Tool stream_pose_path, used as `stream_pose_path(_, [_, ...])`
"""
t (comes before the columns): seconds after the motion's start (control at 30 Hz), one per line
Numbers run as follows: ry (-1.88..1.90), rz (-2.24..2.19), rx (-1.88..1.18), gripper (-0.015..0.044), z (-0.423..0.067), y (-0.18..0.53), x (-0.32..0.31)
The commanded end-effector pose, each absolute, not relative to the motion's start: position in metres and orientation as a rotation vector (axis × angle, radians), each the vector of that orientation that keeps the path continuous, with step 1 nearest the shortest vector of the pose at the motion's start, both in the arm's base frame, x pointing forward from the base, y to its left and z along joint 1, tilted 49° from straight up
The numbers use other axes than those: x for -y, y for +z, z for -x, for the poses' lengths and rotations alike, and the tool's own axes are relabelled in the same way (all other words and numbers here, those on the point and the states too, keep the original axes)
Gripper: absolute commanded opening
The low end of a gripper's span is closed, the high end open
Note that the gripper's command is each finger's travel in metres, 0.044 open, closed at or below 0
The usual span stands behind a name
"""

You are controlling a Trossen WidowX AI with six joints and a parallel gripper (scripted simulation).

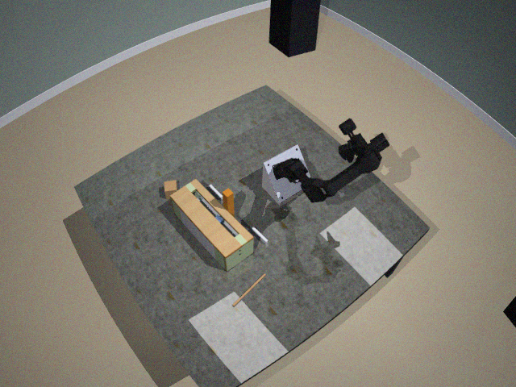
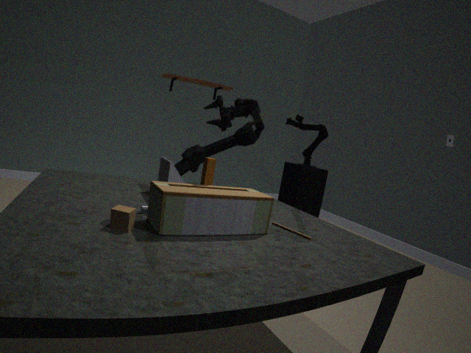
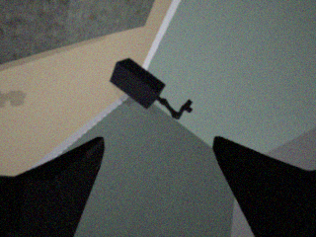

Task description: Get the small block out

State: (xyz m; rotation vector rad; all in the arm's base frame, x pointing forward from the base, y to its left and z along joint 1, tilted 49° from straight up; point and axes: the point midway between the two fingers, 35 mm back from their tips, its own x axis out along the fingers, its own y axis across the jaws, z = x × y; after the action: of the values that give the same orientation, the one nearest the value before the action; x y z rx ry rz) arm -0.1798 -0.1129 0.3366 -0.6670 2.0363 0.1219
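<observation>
Tool (image 2: 217, 112) spread apart and empty, raised high behind the box (image 2: 209, 212)

1. I can read no text, label, brand, number or sign in any of my three views.
2. The box (image 1: 208, 222) shows plain tan and pale panels, with no lettering I can make out.
3. The white base plate (image 1: 271, 166) carries only small dark dots.

Matt mottled stone-like table (image 1: 166, 266); wood-look box (image 1: 205, 222) top; thin wooden stick (image 1: 248, 290).
</observation>
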Motion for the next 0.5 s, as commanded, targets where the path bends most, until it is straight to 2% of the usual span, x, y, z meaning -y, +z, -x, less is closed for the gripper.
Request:
stream_pose_path(0.0, [0.132, 0.680, -2.032, 0.0400, 0.179, 0.336, 0.115])
stream_pose_path(0.3, [0.607, 1.323, -1.720, 0.0400, 0.128, 0.315, 0.206])
stream_pose_path(0.47, [0.815, 1.562, -1.525, 0.0400, 0.091, 0.297, 0.233])
